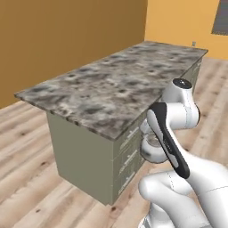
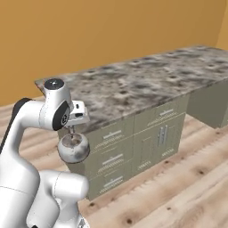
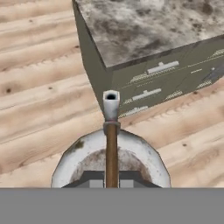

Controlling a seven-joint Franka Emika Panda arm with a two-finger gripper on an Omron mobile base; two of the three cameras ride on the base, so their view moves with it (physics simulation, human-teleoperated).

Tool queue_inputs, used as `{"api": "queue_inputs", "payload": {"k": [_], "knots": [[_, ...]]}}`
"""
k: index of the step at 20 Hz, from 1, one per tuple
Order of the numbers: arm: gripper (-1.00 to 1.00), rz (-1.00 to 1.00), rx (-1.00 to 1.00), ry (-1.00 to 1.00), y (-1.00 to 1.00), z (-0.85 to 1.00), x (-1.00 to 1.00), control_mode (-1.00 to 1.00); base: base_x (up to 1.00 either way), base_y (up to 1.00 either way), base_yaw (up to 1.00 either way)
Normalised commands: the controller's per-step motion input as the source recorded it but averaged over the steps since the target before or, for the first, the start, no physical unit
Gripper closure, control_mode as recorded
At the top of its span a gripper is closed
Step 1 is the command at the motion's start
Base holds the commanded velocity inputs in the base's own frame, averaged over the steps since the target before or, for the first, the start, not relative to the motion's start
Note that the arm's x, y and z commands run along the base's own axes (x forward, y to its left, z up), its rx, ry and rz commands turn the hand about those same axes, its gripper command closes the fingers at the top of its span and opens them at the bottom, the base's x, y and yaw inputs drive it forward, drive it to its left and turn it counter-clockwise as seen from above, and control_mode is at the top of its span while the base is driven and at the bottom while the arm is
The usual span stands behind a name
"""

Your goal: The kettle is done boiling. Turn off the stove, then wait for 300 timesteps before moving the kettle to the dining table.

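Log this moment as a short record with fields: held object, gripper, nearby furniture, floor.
held object: kettle, hanging by its brown wire handle, spout pointing away from the hand
gripper: gripper shut on the handle
nearby furniture: marble-topped counter over grey-green drawers, beside the kettle
kettle support: in the air, over the wood floor
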Motion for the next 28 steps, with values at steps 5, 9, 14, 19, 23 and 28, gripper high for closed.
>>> {"api": "queue_inputs", "payload": {"k": [5, 9, 14, 19, 23, 28], "knots": [[1.0, 0.0, 0.0, 0.0, 0.0, 0.0, 0.0, 1.0, 0.58, 0.14, -0.34], [1.0, 0.0, 0.0, 0.0, 0.0, 0.0, 0.0, 1.0, 0.55, 0.17, -0.32], [1.0, 0.0, 0.0, 0.0, 0.0, 0.0, 0.0, 1.0, 0.41, 0.22, -0.3], [1.0, 0.0, 0.0, 0.0, 0.0, 0.0, 0.0, 1.0, 0.09, 0.41, -0.24], [1.0, 0.0, 0.0, 0.0, 0.0, 0.0, 0.0, 1.0, 0.08, 0.52, -0.2], [1.0, 0.0, 0.0, 0.0, 0.0, 0.0, 0.0, 1.0, 0.03, 0.52, -0.19]]}}
